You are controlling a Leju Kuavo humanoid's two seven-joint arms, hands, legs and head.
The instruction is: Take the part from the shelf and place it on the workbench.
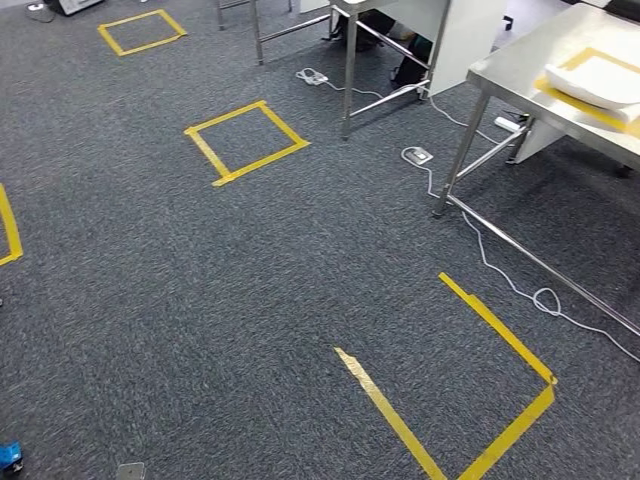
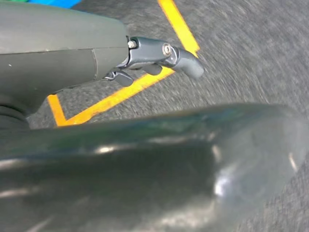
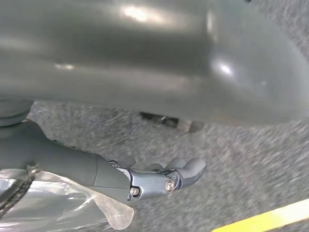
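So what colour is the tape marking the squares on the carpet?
Yellow tape squares, clearest in the head view.

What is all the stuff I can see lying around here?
Carpet floor: one, dark grey, throughout.
Tape squares: several, yellow, marked on the floor.
Metal table: one, silver, far right.
White part: one, on a yellow-taped patch of that table.
Second table frame: one, silver, at the back.
Cables: white, trailing under the tables.
Floor sockets: two, pale, near the table legs.
Left hand: grey, hanging above the floor, holding nothing.
Right hand: grey, fingers apart above the floor; clear plastic lies beside its arm.
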